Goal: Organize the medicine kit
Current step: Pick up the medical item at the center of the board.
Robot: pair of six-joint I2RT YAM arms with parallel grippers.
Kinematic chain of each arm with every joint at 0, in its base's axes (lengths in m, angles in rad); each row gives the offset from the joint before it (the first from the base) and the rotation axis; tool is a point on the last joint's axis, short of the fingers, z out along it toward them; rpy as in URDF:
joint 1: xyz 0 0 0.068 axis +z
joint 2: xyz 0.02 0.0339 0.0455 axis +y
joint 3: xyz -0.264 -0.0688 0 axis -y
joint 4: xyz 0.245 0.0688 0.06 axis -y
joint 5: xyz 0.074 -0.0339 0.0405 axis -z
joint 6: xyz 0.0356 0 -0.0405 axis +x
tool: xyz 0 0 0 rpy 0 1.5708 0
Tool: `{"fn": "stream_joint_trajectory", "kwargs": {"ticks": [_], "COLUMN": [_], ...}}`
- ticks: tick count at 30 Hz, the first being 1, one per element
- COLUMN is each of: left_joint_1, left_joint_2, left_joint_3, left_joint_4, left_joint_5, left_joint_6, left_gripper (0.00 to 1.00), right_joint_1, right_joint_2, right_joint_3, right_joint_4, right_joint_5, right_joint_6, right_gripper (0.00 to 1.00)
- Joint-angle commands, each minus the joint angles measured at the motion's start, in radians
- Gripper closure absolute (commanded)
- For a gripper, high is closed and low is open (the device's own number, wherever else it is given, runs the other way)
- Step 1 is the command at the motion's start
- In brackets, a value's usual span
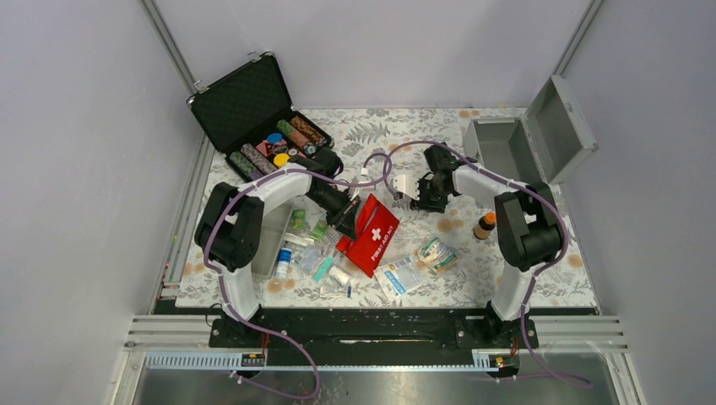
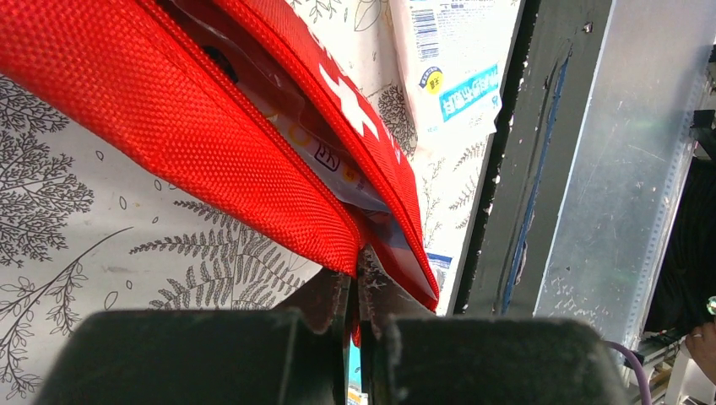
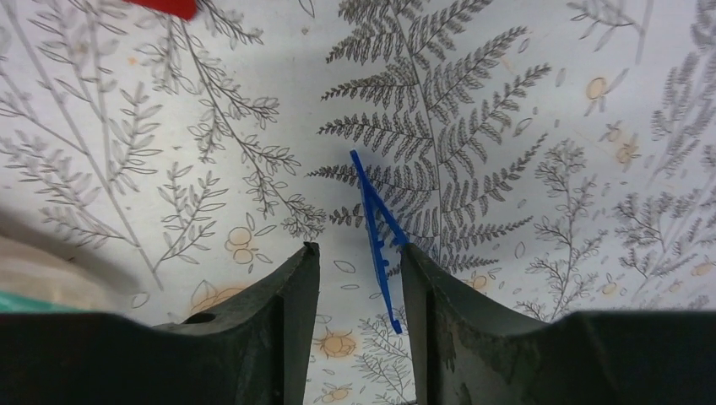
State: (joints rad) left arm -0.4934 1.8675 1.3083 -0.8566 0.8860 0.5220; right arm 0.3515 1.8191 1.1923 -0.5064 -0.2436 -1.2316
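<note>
A silver-grey metal box stands at the back right, with its lid (image 1: 564, 126) swung open. The medicine kit, a red first-aid pouch (image 1: 372, 233), lies mid-table, unzipped, with packets showing inside it (image 2: 211, 126). My left gripper (image 1: 347, 221) (image 2: 355, 270) is shut on the pouch's red fabric edge. My right gripper (image 1: 415, 196) (image 3: 359, 249) is open just above the tablecloth. Thin blue plastic tweezers (image 3: 376, 228) lie between its fingertips, close to the right finger (image 3: 439, 295). I cannot tell if they touch it.
A black foam-lined case of coloured chips (image 1: 262, 126) stands open at the back left. A small brown bottle (image 1: 485, 225) stands by the right arm. Loose packets (image 1: 405, 273) and small tubes and bottles (image 1: 308, 250) lie around the pouch near the front edge.
</note>
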Motion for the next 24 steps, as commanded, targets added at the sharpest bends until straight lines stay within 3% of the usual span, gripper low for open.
{"fn": "stream_joint_trajectory", "kwargs": {"ticks": [1,6,15,24], "left_joint_1": [0.009,0.013,0.021,0.032], "left_joint_2": [-0.038,-0.044,-0.057,-0.068], "left_joint_3": [-0.002,-0.012,-0.011,-0.011], "left_joint_4": [0.033,0.034,0.034,0.034], "left_joint_5": [0.011,0.011,0.015,0.028], "left_joint_6": [0.007,0.004,-0.002,-0.005], "left_gripper": [1.00,1.00,1.00,1.00], "right_joint_1": [0.004,0.003,0.003,0.021], "right_joint_2": [0.059,0.089,0.277,0.284], "right_joint_3": [0.047,0.083,0.418,0.426], "right_joint_4": [0.027,0.013,-0.340,-0.343], "right_joint_5": [0.062,0.066,0.047,0.097], "right_joint_6": [-0.076,-0.072,0.021,0.052], "right_gripper": [0.53,0.54,0.68,0.68]}}
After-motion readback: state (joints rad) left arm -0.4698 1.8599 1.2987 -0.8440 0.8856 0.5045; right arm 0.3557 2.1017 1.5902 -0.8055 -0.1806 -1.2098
